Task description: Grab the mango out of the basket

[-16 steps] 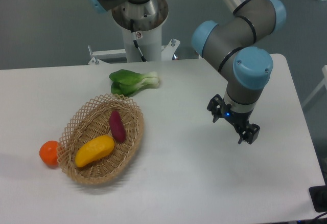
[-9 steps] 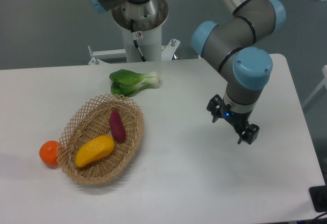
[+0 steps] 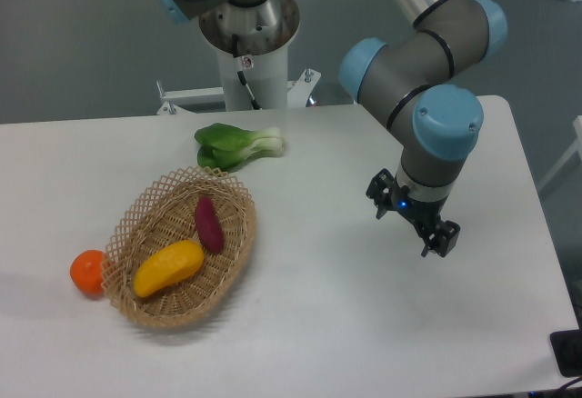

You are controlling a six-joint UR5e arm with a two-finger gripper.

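Movement since the earlier frames is negligible: the arm and its claw [image 3: 411, 221] have stayed practically in place, and nothing on the counter [image 3: 327, 325] has shifted.

Taking the basket [image 3: 180, 243] as the reference and reading left to right:

An orange [image 3: 87, 271] sits on the counter against the basket's left outer edge, touching or very nearly touching the wicker.

The basket itself lies on the left part of the counter, its long axis running from lower left to upper right.

The mango [image 3: 168, 267] lies inside the basket, in its lower half, tilted with the higher end to the right. It is untouched.

A dark purple sweet potato [image 3: 208, 223] lies inside the basket just up and right of the mango, close beside it; whether the two touch cannot be told.

A green leafy vegetable [image 3: 235, 145] with a pale stem end lies on the counter just beyond the basket's far rim, apart from it.

The claw hangs well to the right of the basket, over bare counter, pointing downward at a tilt. Its fingers stand apart with nothing between them; it is released and grasps nothing.
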